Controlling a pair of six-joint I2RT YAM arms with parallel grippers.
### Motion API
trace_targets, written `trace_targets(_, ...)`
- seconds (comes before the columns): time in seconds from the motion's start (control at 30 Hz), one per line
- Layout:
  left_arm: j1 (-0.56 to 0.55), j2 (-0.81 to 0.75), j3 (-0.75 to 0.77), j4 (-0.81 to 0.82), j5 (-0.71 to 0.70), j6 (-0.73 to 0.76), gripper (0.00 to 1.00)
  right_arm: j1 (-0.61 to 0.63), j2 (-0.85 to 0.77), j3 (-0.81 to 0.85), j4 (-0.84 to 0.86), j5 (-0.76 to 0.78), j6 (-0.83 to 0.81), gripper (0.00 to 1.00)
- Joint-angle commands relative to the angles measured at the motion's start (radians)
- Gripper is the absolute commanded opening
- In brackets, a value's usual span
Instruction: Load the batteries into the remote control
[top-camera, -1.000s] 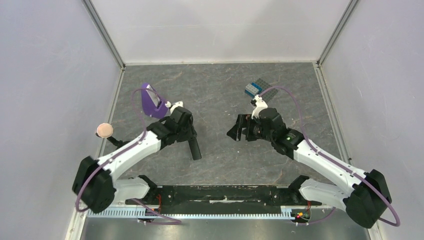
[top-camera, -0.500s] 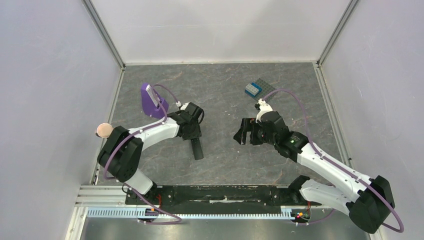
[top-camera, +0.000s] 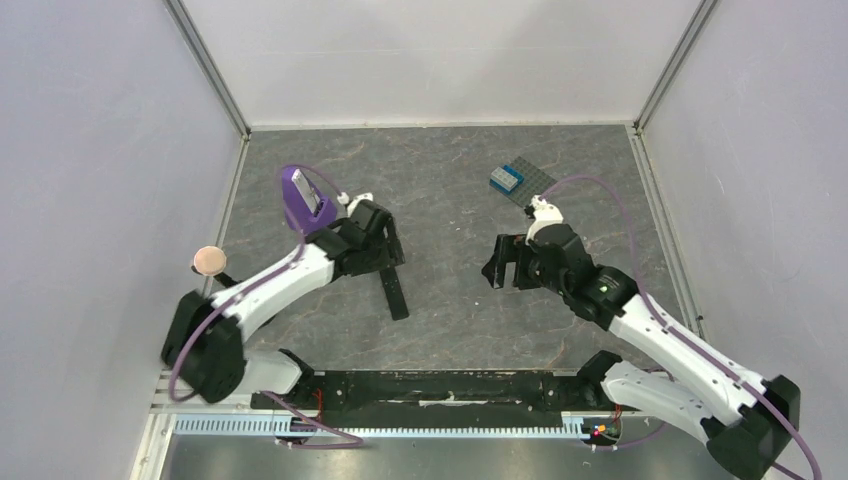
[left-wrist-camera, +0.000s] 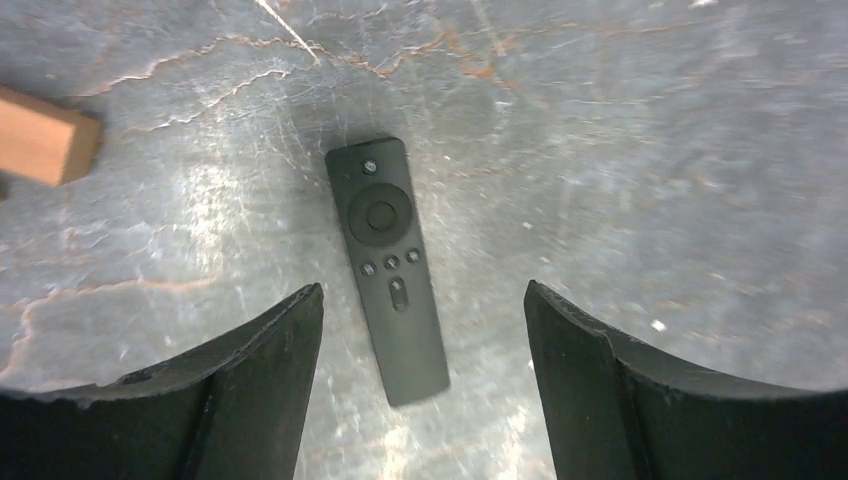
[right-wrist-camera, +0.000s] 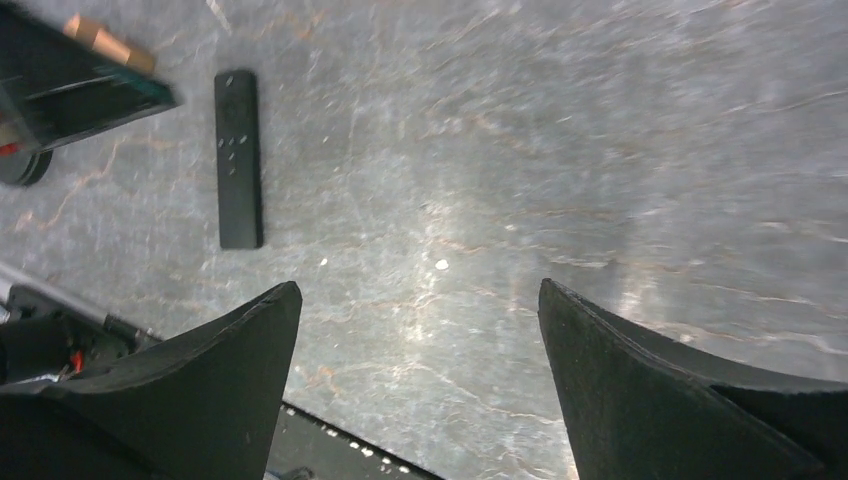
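Observation:
The remote control (left-wrist-camera: 387, 270) is a slim black bar lying flat on the grey table, buttons up. From above, the remote control (top-camera: 396, 295) sits left of centre. My left gripper (left-wrist-camera: 424, 287) hovers over its plain end, open, with both fingers clear of it. In the top view the left gripper (top-camera: 388, 256) is just behind the remote. My right gripper (right-wrist-camera: 420, 284) is open over bare table with nothing between its fingers, and the remote control (right-wrist-camera: 238, 160) lies far to its upper left. From above, the right gripper (top-camera: 505, 266) hangs right of centre. The batteries are out of view.
A purple stand (top-camera: 303, 200) holding a flat piece is at the back left. A dark studded baseplate with a blue brick (top-camera: 518, 181) lies at the back right. A pinkish ball (top-camera: 208, 260) sits by the left wall. A wooden block (left-wrist-camera: 40, 135) lies near the remote.
My left gripper has opened above the remote, which still lies on the table. The right arm has drifted a little to the right, still open.

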Motion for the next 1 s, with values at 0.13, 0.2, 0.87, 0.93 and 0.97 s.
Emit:
trace_targets(0.13, 0.0, -0.539, -0.02, -0.168, 0.188, 0.063, 0.8, 0.0, -0.236, 0.084, -0.157, 0.42, -0.019, 0.98)
trace_targets(0.2, 0.0, -0.656, -0.027, -0.188, 0.265, 0.081, 0.8, -0.001, -0.306, 0.09, -0.168, 0.521, -0.016, 0.98)
trace_targets(0.87, -0.001, -1.072, 0.157, -0.441, 0.252, 0.119, 0.81, 0.0, -0.531, 0.302, -0.156, 0.826, -0.13, 0.98)
trace_targets(0.93, 0.0, -1.09, 0.167, -0.443, 0.247, 0.11, 0.81, -0.001, -0.542, 0.305, -0.148, 0.816, -0.132, 0.98)
trace_targets(0.97, 0.0, -1.096, 0.177, -0.45, 0.242, 0.108, 0.81, 0.0, -0.546, 0.304, -0.143, 0.813, -0.134, 0.98)
